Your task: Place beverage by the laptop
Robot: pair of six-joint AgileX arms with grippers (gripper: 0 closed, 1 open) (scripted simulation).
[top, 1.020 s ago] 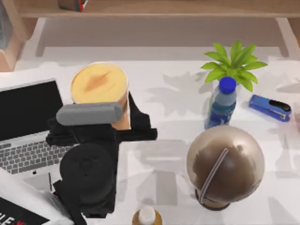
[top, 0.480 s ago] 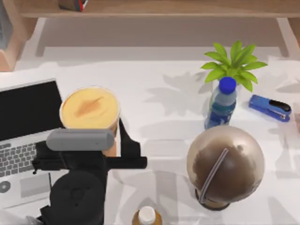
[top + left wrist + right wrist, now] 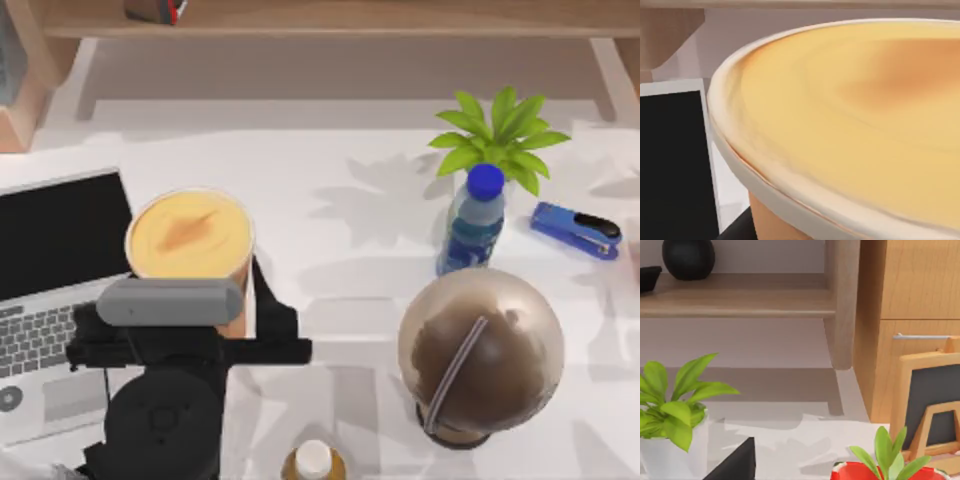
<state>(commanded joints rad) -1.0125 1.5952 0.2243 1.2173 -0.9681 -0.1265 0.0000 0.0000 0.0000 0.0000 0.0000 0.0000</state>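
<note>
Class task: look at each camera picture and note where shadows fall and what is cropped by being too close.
Top view: soft leaf shadows fall on the table beside the plant. Left wrist view: the beverage sits so close its rim runs off frame. Right wrist view: leaf shadows mottle the table.

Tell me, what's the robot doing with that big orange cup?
The left arm's claw is at the beverage, a tall orange cup, right beside the laptop on the table's left side. The claw is gripping it. A globe, a blue-capped water bottle, a plant and a stapler stand to the right.
</note>
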